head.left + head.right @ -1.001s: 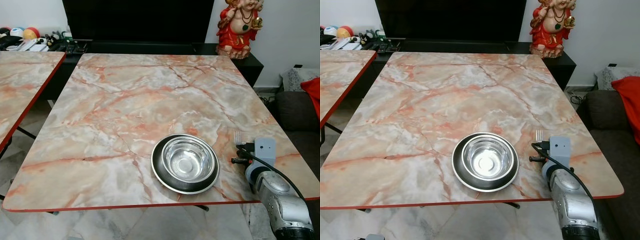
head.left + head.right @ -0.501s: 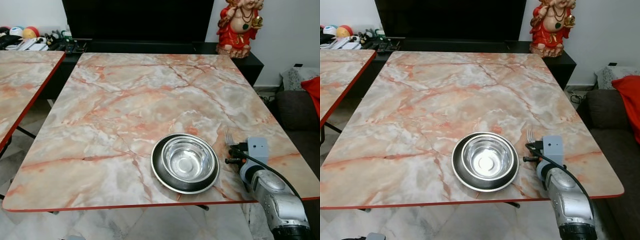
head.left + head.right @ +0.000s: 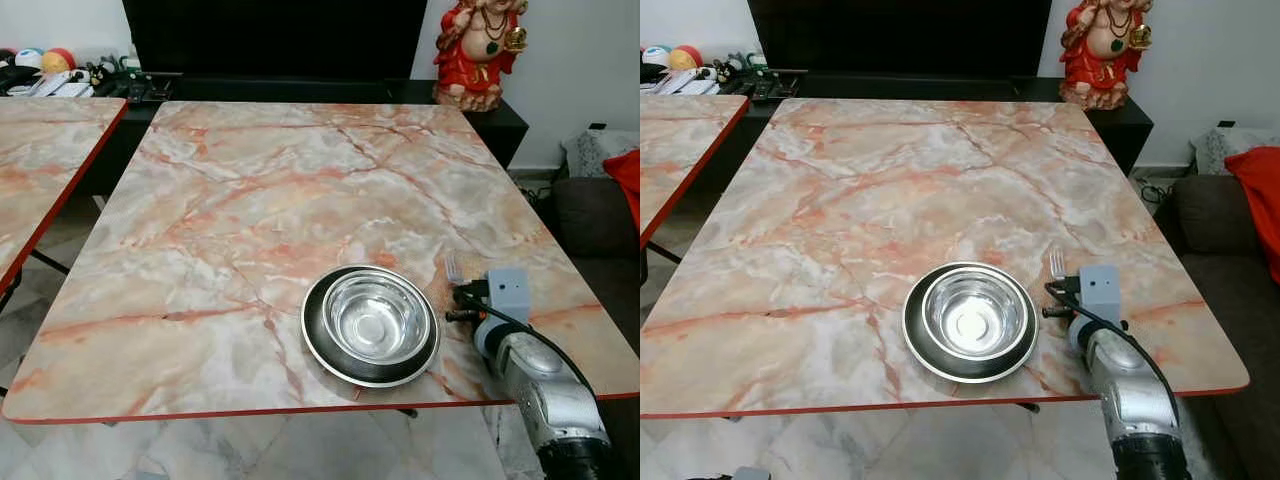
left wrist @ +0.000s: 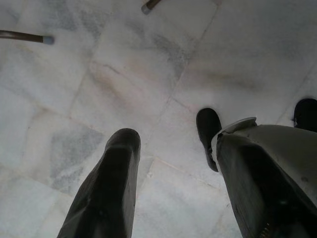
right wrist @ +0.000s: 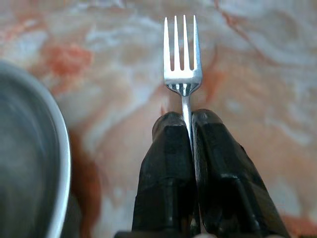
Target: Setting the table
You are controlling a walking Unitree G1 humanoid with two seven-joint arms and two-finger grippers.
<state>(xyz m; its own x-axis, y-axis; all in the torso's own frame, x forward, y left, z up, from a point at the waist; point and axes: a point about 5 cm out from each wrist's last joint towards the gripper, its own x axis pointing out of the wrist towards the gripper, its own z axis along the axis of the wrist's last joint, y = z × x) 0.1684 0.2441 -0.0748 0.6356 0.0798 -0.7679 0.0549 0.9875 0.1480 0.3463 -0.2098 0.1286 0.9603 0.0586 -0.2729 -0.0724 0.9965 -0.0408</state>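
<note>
Pinching fork (image 5: 182, 64) in right claw (image 5: 190, 121) | tines beyond fingertips | beside bowl (image 3: 973, 320)

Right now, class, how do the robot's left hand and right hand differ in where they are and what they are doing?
The black-fingered left hand hangs over the pale marble floor, while the right hand is over the pink marble table beside the steel bowl. The left hand's fingers are apart and hold nothing; the right hand's are shut on a silver fork, tines pointing forward. Both have two long black fingers.

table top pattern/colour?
Table: marbled peach-orange and grey-white veining, with a red edge. Clearest in the left eye view.
</note>
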